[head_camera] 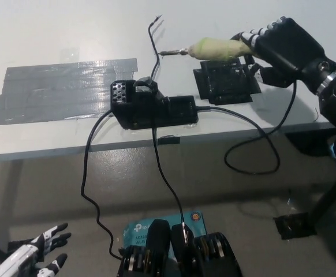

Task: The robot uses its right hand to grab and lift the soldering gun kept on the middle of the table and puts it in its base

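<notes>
My black right hand (pixel 283 49) is shut on the soldering gun (pixel 211 49), a pale yellow-green handle with a thin metal tip pointing left. The gun is held level above the table (pixel 70 34), over a black square pad (pixel 226 83). Its black cord (pixel 254 138) loops down off the table's front edge. The black base station (pixel 150 107) sits left of the gun's tip and lower in the picture, with a perforated holder block at its left end. My white left hand (pixel 35 257) rests low at the bottom left, fingers apart.
A wide patch of grey tape (pixel 58 89) covers the table left of the base. Two more black cables (pixel 156 156) run from the base over the table edge toward the floor. A teal box (pixel 142 231) lies below.
</notes>
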Robot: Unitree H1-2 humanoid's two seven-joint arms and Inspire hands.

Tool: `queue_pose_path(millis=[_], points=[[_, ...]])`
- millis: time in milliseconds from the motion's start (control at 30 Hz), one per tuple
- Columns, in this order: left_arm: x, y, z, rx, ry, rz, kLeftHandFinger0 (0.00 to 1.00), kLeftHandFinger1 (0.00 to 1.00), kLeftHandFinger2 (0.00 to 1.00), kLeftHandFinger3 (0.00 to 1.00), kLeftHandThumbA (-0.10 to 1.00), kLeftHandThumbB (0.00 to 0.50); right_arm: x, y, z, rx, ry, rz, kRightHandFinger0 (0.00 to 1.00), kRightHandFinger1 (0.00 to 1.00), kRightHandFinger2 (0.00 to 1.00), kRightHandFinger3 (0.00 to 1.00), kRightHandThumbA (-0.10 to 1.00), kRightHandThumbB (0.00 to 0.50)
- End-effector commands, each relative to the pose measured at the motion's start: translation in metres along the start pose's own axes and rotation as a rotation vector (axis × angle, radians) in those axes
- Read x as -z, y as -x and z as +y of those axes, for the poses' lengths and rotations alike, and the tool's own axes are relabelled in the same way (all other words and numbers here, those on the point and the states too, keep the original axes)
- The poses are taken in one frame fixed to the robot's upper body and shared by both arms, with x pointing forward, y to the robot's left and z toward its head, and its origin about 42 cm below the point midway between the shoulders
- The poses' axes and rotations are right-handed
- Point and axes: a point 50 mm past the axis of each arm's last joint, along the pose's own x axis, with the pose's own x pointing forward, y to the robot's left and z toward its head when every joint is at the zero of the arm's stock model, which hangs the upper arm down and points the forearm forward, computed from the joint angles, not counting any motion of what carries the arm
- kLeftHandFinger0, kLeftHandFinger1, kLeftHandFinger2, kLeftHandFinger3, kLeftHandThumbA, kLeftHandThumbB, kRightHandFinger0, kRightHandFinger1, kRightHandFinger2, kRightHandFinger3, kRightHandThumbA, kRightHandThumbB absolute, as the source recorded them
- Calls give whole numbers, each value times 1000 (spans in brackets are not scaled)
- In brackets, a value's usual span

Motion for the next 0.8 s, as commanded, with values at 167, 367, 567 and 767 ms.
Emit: queue_pose_path(millis=[167, 367, 567, 767], points=[[-1, 8, -4, 45, -16, -6, 1000, 1000, 1000, 1000, 555, 194, -5, -3, -22, -8, 87, -6, 0, 116, 492, 218, -100, 59], [-4, 8, -4, 50, -4, -8, 1000, 1000, 1000, 1000, 519, 173, -6, -7, -21, -25, 95, 5, 0, 105, 491, 199, -100, 52], [-4, 7, -4, 50, -16, -5, 1000, 1000, 1000, 1000, 559, 189, -4, -12, -21, -49, 134, 67, 0, 134, 523, 225, -100, 0], [-4, 6, -3, 48, -23, -10, 1000, 1000, 1000, 1000, 584, 207, -2, -13, -18, -35, 153, 68, 0, 102, 485, 207, -100, 0]])
